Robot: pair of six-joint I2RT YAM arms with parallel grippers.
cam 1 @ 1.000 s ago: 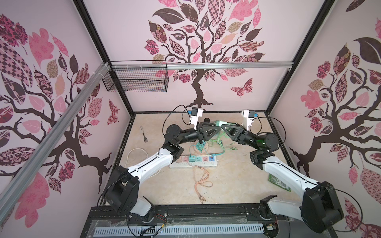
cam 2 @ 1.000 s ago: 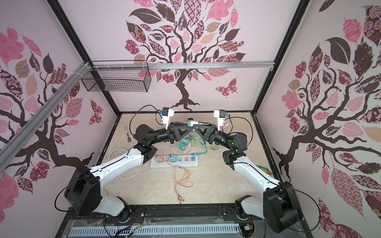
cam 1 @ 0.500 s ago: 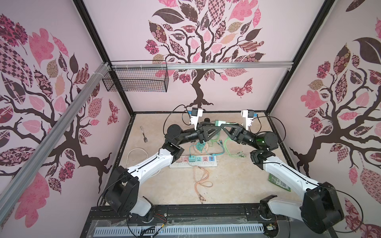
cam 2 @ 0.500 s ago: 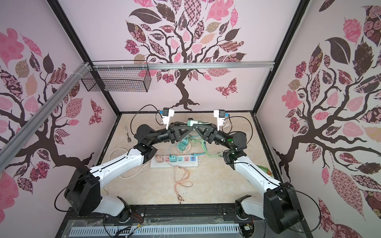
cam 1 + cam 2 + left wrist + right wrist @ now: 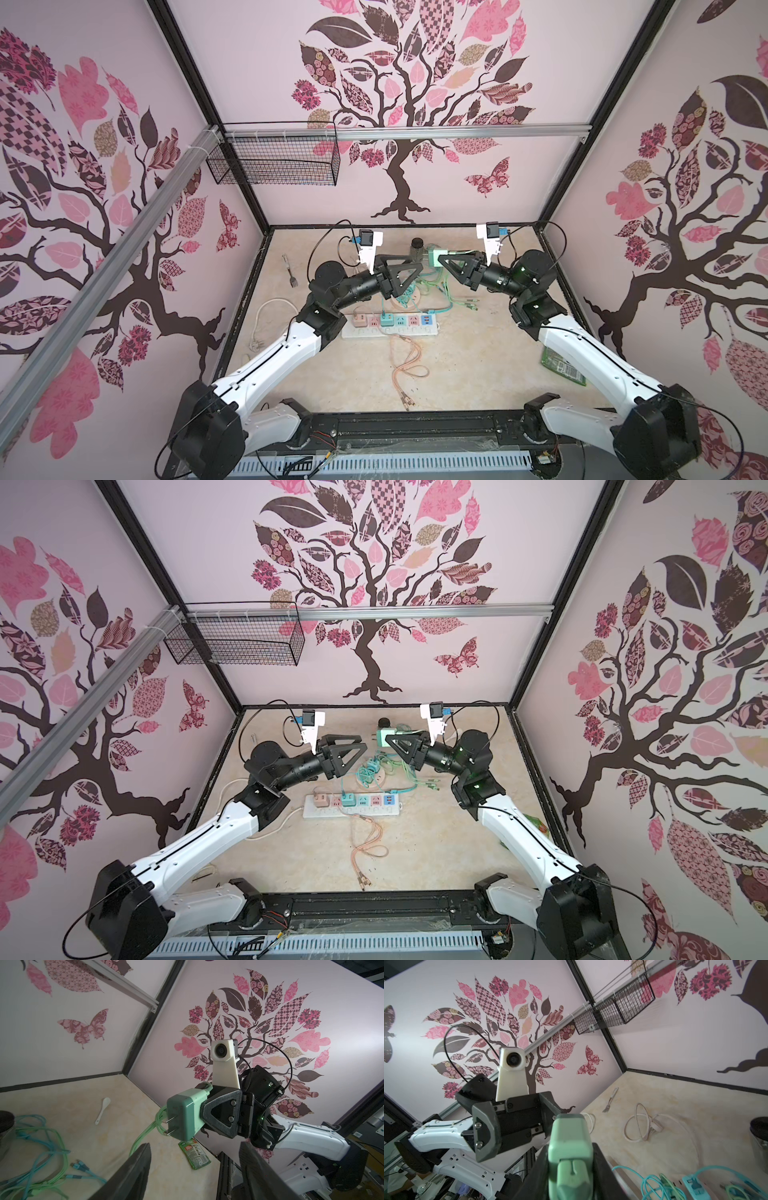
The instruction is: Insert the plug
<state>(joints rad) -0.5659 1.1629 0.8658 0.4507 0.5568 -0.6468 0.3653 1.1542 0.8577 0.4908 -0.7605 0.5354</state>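
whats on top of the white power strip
A pink adapter and a teal adapter with a cable plugged in stand on the power strip; the sockets beneath them are covered.

Light's soft and even in both top views, plenty bright, with only faint fuzzy shadows on the beige surface point(image 5: 457, 365) under the arms. The wide lens stretches the walls and the metal rail point(image 5: 104, 266) out toward the borders. Both wrist views are dimmer and cooler. The right claw sits right by its lens, so its fingers point(image 5: 133, 1172) go dark and blurry, and the plug point(image 5: 569, 1147) looks soft up close.
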